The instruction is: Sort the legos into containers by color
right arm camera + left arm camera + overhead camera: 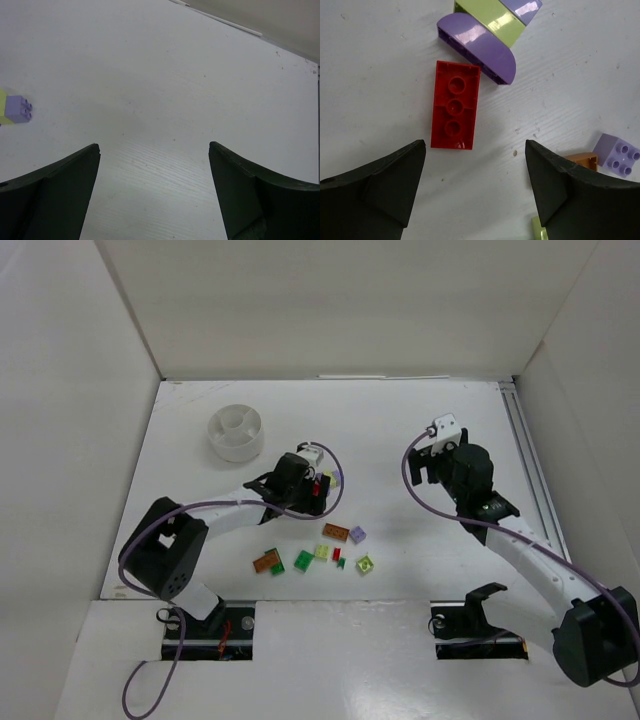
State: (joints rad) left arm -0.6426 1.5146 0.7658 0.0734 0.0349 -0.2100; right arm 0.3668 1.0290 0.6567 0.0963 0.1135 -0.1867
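Note:
My left gripper (pixel 475 145) is open and empty, low over the table. A red three-stud brick (pixel 454 106) lies flat just beyond its fingertips. A lilac curved brick (pixel 477 47) and a yellow-green brick (pixel 492 19) lie past it. A small lilac brick (pixel 618 154) and an orange brick (pixel 582 159) sit at the right. In the top view the left gripper (pixel 312 495) is right of the white divided dish (pixel 236 432). My right gripper (pixel 154 146) is open and empty over bare table, also seen in the top view (pixel 428 462).
More bricks lie near the front middle: orange (pixel 335 531), lilac (pixel 357 534), orange (pixel 266 561), green (pixel 303 560), yellow-green (pixel 365 564). A lilac brick (pixel 19 109) shows at the left of the right wrist view. White walls enclose the table on three sides.

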